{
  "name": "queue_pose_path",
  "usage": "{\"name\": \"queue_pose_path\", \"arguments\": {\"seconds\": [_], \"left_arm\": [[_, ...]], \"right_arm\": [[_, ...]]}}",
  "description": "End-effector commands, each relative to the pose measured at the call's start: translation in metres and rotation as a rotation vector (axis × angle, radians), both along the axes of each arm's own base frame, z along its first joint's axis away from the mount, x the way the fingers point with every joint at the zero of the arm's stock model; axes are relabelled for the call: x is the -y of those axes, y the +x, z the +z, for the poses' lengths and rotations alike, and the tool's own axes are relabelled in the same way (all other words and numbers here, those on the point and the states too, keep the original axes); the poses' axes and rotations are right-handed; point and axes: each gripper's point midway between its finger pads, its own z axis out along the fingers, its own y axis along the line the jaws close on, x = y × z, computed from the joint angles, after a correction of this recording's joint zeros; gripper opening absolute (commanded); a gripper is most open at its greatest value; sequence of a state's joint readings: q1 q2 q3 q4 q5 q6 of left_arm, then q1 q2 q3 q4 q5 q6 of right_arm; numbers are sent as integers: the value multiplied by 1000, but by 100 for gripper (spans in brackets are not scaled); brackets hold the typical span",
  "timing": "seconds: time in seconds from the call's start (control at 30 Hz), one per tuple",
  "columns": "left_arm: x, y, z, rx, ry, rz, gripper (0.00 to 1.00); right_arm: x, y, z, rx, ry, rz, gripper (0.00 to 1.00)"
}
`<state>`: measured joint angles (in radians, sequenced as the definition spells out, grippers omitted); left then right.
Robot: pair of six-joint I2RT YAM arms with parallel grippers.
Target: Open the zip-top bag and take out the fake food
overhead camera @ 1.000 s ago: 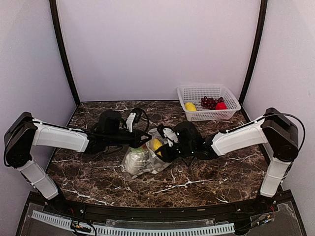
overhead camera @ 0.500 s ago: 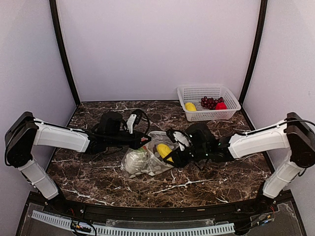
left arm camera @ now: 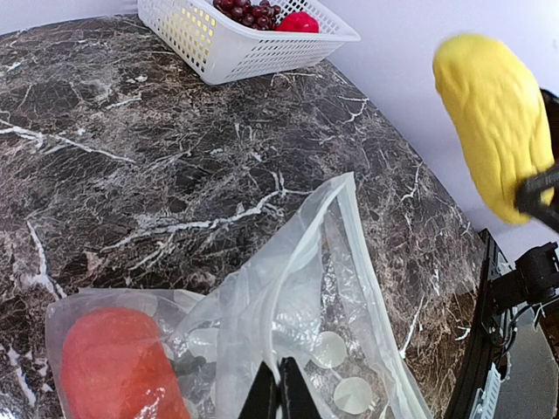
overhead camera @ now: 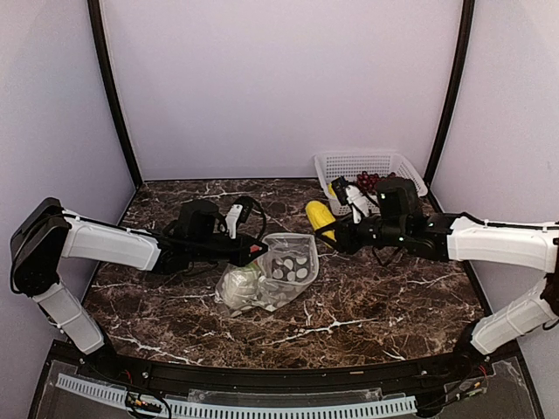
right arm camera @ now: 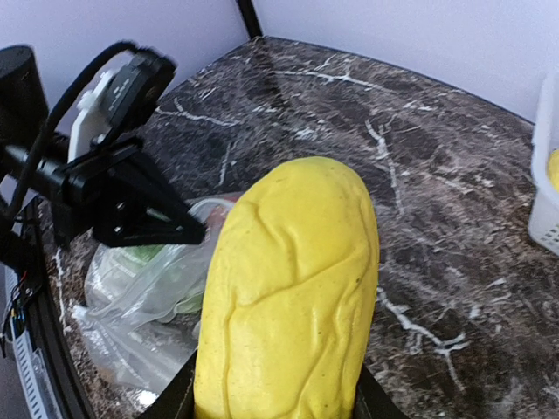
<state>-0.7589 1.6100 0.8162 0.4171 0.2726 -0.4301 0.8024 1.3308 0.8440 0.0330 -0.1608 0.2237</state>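
From my station I saw the left claw (overhead camera: 260, 249) closed tight, its tips together on a fold of the bag (overhead camera: 281, 272) near the mouth; the left wrist view showed the fingertips (left arm camera: 279, 394) pinching the clear plastic. The bag lay slumped on the marble table (overhead camera: 393, 305) at the middle, and the part in the claw's pinch rose above the rest. Its dotted side faced up in the overhead view. Inside it I could make out a red-orange piece (left arm camera: 113, 367) low on the left of the left wrist view, and a white-green piece (overhead camera: 240, 281) at the near-left end of the bag. The right claw (overhead camera: 334, 230) was clamped on a yellow piece (overhead camera: 319, 216), a bumpy oblong toy, with the fingers gripping its lower end on both sides as the right wrist view showed. That piece hung in the air, clear of the bag and to its right, between the bag and the basket (overhead camera: 376, 206). The white basket sat at the far right of the table, well apart from the bag, with grapes (left arm camera: 249, 10) and a red piece (left arm camera: 299, 22) in it. I could not tell how far the bag's mouth was open.
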Motion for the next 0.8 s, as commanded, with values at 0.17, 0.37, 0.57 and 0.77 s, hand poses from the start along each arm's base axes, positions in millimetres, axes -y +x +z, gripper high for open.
{"name": "queue_pose_path", "arguments": {"seconds": [0.17, 0.37, 0.57, 0.77], "left_arm": [[-1, 1, 2, -4, 5, -2, 1], [0, 1, 1, -9, -1, -4, 1], [-2, 1, 0, -8, 2, 5, 1], [-4, 1, -2, -12, 6, 9, 1]], "right_arm": [[61, 92, 65, 162, 49, -186, 27], [109, 174, 69, 219, -22, -333, 28], [134, 250, 42, 187, -88, -395, 28], [145, 314, 0, 120, -109, -415, 29]]}}
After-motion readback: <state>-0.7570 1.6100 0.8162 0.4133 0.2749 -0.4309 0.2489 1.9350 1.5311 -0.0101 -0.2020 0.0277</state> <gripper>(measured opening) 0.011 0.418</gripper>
